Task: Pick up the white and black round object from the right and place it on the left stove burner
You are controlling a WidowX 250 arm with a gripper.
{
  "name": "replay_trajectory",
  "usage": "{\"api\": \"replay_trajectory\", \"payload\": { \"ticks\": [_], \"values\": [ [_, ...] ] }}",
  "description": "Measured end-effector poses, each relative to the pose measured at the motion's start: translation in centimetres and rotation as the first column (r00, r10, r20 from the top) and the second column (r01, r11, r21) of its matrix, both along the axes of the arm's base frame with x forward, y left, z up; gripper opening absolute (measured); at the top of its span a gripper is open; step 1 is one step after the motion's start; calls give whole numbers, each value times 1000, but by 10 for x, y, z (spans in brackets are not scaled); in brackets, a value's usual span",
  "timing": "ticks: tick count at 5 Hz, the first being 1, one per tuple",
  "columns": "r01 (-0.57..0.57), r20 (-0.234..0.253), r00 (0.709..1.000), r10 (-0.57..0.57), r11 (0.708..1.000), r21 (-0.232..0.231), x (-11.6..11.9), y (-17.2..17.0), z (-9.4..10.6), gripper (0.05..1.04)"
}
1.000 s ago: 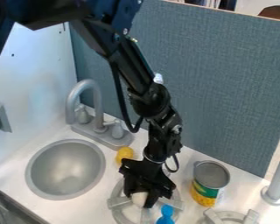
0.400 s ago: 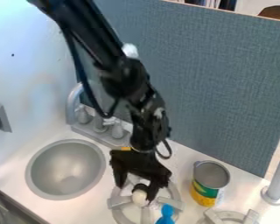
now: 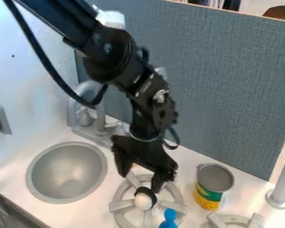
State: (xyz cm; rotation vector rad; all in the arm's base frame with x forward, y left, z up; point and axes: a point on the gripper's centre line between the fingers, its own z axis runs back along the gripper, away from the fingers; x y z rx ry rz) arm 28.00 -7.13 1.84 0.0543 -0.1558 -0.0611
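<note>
The black gripper (image 3: 140,180) hangs over the back of the left stove burner (image 3: 119,205), its two fingers spread apart with nothing held between them. Just below and in front of the fingertips, a small white object with a black top (image 3: 144,199) rests on the burner. A blue object with a rounded end (image 3: 169,218) lies at the burner's front right side.
An open can with a yellow and green label (image 3: 208,194) stands right of the burner. The round sink (image 3: 67,173) and grey faucet (image 3: 101,111) are at left. Another burner (image 3: 234,219) and a grey post (image 3: 282,178) stand at right, a blue-grey panel (image 3: 228,89) behind.
The gripper has opened and risen off the white object, which stays on the burner with its black top now exposed. The yellow object by the faucet has become hidden behind the arm.
</note>
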Motion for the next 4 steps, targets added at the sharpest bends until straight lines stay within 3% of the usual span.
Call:
{"api": "replay_trajectory", "payload": {
  "ticks": [2, 3, 4],
  "values": [
    [125, 35, 992, -122, 987, -98, -24, -35, 29, 1001],
    [164, 3, 986, -165, 983, -87, -33, -43, 32, 1001],
    [175, -59, 982, -178, 983, -50, -41, -37, 31, 1001]
  ]
}}
